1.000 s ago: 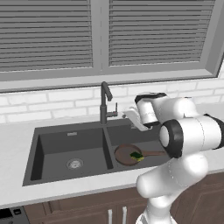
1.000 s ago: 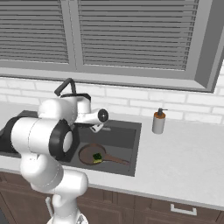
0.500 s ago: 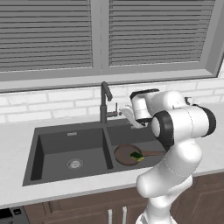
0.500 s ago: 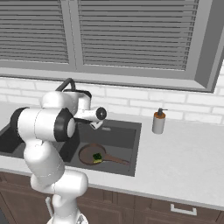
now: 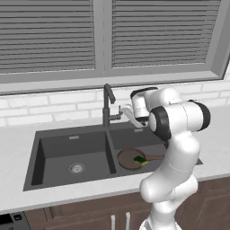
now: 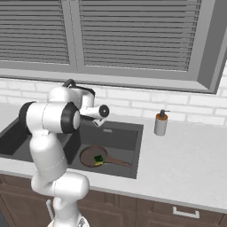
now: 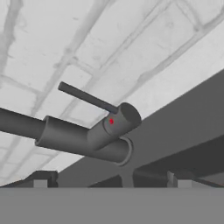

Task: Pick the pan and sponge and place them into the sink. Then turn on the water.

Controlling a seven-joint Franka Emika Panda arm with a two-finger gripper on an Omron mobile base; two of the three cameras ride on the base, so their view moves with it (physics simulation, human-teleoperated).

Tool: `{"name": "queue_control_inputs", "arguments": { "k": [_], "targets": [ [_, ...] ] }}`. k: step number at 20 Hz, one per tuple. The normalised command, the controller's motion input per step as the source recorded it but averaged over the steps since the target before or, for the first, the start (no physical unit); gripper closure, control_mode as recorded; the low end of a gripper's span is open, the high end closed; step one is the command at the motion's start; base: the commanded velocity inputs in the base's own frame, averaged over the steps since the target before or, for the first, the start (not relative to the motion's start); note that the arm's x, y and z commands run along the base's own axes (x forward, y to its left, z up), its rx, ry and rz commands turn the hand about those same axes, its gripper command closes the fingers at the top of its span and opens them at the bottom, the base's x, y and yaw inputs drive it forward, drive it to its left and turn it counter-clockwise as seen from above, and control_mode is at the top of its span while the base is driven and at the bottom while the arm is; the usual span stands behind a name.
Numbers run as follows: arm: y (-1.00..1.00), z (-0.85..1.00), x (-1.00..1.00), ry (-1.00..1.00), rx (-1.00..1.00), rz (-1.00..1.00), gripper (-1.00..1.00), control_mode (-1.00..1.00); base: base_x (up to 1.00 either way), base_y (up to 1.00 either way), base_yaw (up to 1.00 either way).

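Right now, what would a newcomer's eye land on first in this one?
The white arm's open gripper is raised beside the dark gooseneck faucet behind the sink; the hand view frames the faucet's thin lever close up. Below, the reddish-brown pan lies in the right basin with the sponge on it.
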Motion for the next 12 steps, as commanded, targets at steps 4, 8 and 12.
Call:
{"name": "queue_control_inputs", "arguments": {
  "k": [4,8,12],
  "targets": [
    [0.03,-0.18,0.40,0.00,0.00,0.00,-1.00,-1.00,0.00,0.00,0.00],
    [0.14,-0.36,0.26,0.00,0.00,0.00,-1.00,-1.00,0.00,0.00,0.00],
    [0.14,-0.31,0.23,0.00,0.00,0.00,-1.00,-1.00,0.00,0.00,0.00]
  ]
}}
